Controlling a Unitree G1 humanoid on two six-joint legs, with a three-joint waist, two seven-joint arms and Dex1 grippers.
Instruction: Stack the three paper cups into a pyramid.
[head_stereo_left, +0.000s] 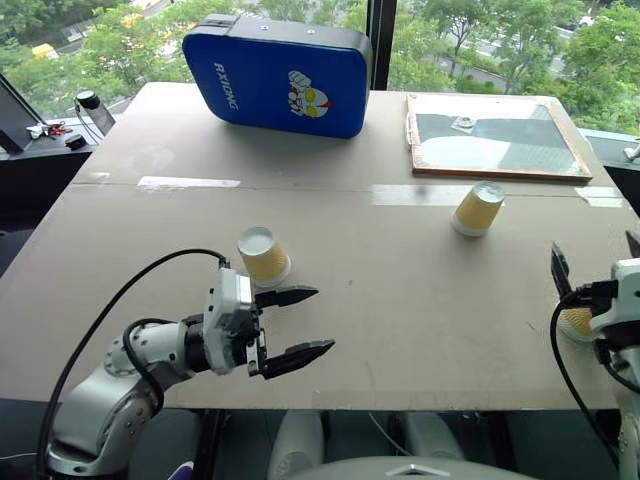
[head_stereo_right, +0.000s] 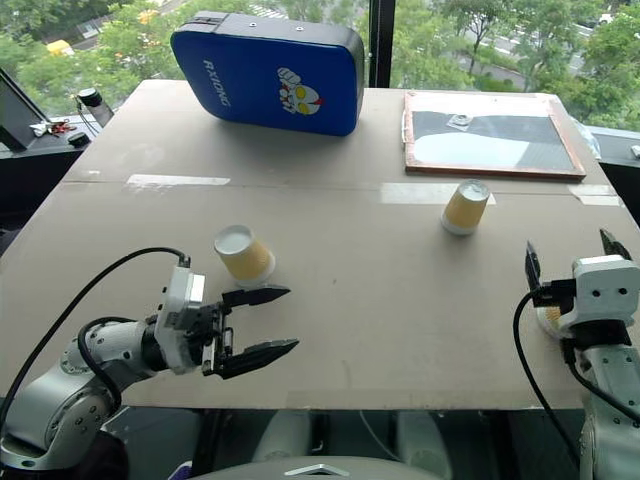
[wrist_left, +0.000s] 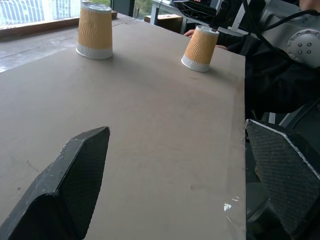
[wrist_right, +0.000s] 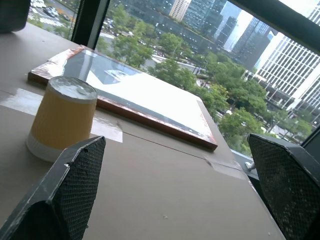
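Left gripper (head_stereo_left: 300, 325), jaws wide and empty, beside nearest cup (head_stereo_left: 264, 255); right gripper (head_stereo_right: 570, 265), also wide, over a second cup (head_stereo_left: 577, 322) at the table (head_stereo_left: 400, 300) edge; third cup (head_stereo_left: 478, 209) farther back, all upturned. Risk: a nudge could knock the edge cup off.

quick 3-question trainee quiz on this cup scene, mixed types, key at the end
1. True or false: the three paper cups are already stacked into a pyramid.
2. Multiple choice: how do the cups stand? A) upside down, white rim band on the table B) open end up C) lying on their sides
3. Fill in: the left pincer is ____, and so is the right pincer.

Key:
1. False. All three stand apart: one by the left pincer, one mid-table near the framed board, one at the right pincer.
2. A
3. open
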